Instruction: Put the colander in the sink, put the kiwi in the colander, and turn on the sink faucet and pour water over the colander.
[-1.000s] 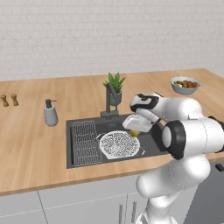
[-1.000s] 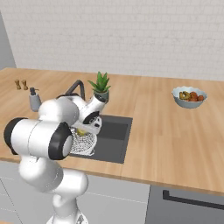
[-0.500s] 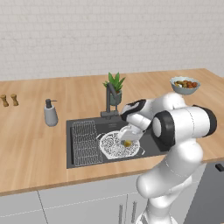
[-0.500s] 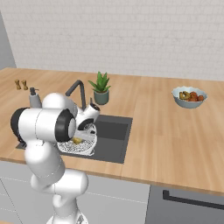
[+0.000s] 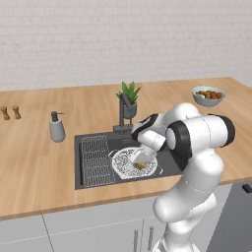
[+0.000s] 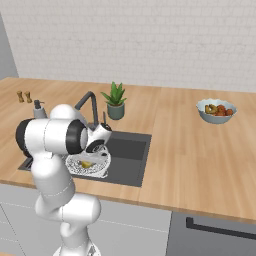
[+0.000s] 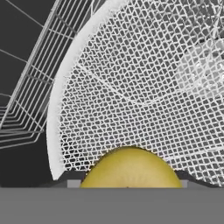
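Note:
The white mesh colander (image 5: 127,165) (image 6: 96,167) (image 7: 144,87) sits in the dark sink (image 5: 162,160) (image 6: 127,155), right of the wire rack (image 5: 96,158) (image 7: 26,87). My gripper (image 5: 141,161) (image 6: 89,159) (image 7: 129,183) is lowered into the colander, shut on the yellowish-brown kiwi (image 5: 140,166) (image 6: 86,164) (image 7: 129,168). The kiwi hangs just above the mesh bottom, between the pale grey fingertips (image 7: 72,180). Behind the basin stands the dark faucet (image 5: 124,106) (image 6: 89,102), with no water running from it.
A potted plant (image 5: 129,98) (image 6: 115,101) stands behind the sink, a soap dispenser (image 5: 57,127) (image 6: 38,109) to its left. The grey fruit bowl (image 5: 208,95) (image 6: 216,110) is far right on the wooden counter. Two small shakers (image 5: 10,112) (image 6: 24,96) are far left.
The arm has come down a little, lowering the kiwi from just above the colander into it.

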Controlling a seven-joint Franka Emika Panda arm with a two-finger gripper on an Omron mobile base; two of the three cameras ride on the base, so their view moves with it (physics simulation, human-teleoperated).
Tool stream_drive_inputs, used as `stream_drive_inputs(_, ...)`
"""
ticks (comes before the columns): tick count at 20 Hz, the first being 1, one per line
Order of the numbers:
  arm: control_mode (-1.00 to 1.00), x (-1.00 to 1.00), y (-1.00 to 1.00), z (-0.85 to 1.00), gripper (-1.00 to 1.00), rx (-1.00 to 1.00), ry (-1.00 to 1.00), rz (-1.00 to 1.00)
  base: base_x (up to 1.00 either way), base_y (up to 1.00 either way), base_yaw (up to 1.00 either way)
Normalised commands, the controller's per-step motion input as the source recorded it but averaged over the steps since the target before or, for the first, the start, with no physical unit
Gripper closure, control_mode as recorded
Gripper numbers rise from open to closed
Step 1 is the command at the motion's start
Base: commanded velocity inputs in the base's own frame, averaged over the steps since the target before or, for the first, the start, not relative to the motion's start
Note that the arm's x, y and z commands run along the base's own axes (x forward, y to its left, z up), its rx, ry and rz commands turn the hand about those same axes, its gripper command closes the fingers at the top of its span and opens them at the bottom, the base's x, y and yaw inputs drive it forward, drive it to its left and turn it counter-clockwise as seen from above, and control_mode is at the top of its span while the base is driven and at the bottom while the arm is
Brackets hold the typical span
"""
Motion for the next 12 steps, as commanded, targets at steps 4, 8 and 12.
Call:
stream_drive_inputs(4,-1.0,-0.01,0.3,-0.21,-1.0,0.0,-0.04,0.01,0.0,0.0,0.0)
stream_drive_inputs(8,-1.0,0.0,0.06,0.03,-1.0,0.0,-0.08,0.0,0.0,0.0,0.0)
stream_drive_inputs(12,-1.0,-0.04,-0.12,0.37,-1.0,0.0,-0.14,0.0,0.0,0.0,0.0)
